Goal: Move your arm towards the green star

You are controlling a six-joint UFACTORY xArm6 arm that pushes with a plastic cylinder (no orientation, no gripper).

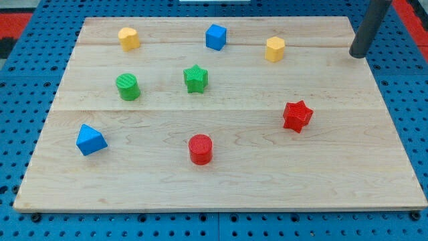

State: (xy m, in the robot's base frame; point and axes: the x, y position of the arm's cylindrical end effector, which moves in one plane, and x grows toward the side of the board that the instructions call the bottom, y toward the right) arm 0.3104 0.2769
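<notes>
A robotics lab bench, judging by the pale wooden board [221, 181] laid on blue perforated pegboard [20, 80], small coloured plastic test blocks scattered across it, and a dark metal rod [369, 27] overhead.

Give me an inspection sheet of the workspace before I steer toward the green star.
Surface: wooden board, flat, on a blue pegboard.
Job's things: green star, upper middle, standing free.
Clutter: green cylinder to the view's left of the star; blue cube; two yellow blocks; red star; red cylinder; blue block.
Pincer: none; my tip at the board's top right edge, far from the star, touching no block.
Cables: nothing seen.
Surroundings: red area at top right.
</notes>
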